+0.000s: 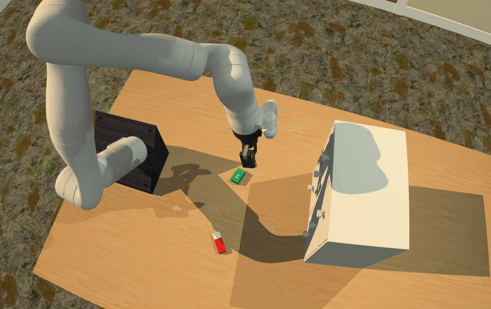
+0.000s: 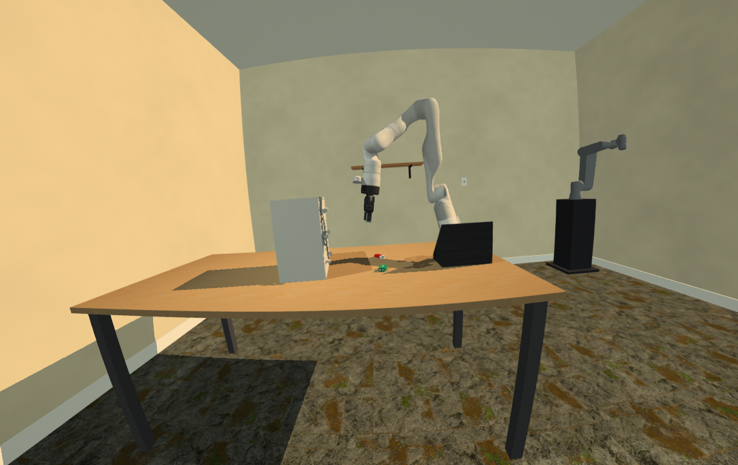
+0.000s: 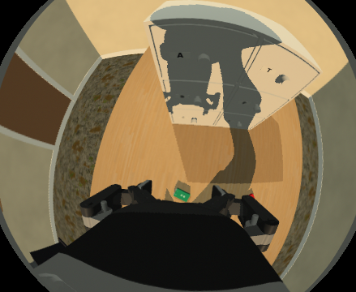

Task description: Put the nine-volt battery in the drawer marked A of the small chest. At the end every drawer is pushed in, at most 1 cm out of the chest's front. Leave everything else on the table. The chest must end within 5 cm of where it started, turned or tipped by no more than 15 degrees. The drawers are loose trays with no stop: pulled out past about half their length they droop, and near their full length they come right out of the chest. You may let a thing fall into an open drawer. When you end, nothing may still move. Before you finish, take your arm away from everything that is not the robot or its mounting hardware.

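Note:
The green nine-volt battery (image 1: 237,176) (image 2: 382,268) (image 3: 182,195) lies flat on the table. The pale chest (image 1: 370,215) (image 2: 300,239) (image 3: 280,61) stands upright, its knobbed front facing the arm's side. Drawer A (image 3: 190,66) is at the top left of the front in the wrist view, with one round knob (image 3: 203,57); drawer T (image 3: 267,83) is at the top right. All drawers look pushed in. My gripper (image 1: 248,166) (image 2: 368,221) (image 3: 182,190) is open and empty, high above the table. In the wrist view the battery shows between its fingertips.
A red and white block (image 1: 219,243) (image 2: 379,256) lies on the table (image 1: 143,246) (image 2: 418,294), farther along from the battery; only a red bit of it shows in the wrist view beside the right finger. The arm's dark base block (image 1: 124,122) (image 2: 467,243) stands opposite the chest's front.

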Motion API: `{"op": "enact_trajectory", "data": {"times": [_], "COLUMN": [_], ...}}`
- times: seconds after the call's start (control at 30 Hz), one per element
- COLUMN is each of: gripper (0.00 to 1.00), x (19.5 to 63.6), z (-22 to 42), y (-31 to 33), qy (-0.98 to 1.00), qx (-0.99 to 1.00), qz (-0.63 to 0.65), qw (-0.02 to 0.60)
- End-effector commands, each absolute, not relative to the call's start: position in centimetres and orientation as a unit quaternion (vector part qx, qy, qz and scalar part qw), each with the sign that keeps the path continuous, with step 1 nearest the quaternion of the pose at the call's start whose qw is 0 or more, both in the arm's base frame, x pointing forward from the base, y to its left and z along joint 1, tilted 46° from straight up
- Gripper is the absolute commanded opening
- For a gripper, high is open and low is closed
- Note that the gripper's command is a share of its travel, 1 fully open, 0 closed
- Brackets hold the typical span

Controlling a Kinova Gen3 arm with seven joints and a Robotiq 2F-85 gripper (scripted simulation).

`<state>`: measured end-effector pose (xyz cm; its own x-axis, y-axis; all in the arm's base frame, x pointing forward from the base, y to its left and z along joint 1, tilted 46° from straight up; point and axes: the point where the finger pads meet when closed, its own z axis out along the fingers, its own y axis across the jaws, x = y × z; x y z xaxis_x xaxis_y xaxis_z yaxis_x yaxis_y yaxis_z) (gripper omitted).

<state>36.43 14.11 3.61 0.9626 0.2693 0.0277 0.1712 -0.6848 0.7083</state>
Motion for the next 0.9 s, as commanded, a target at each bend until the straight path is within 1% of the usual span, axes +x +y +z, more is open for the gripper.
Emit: {"op": "enact_trajectory", "data": {"times": [0.0,0.87], "gripper": [1.0,1.0], "x": [36.3,38.3], "z": [3.5,1.7], "y": [14.0,12.6], "qy": [0.125,0.163], "qx": [0.914,0.902], "qz": [0.073,0.165], "qw": [0.379,0.364]}}
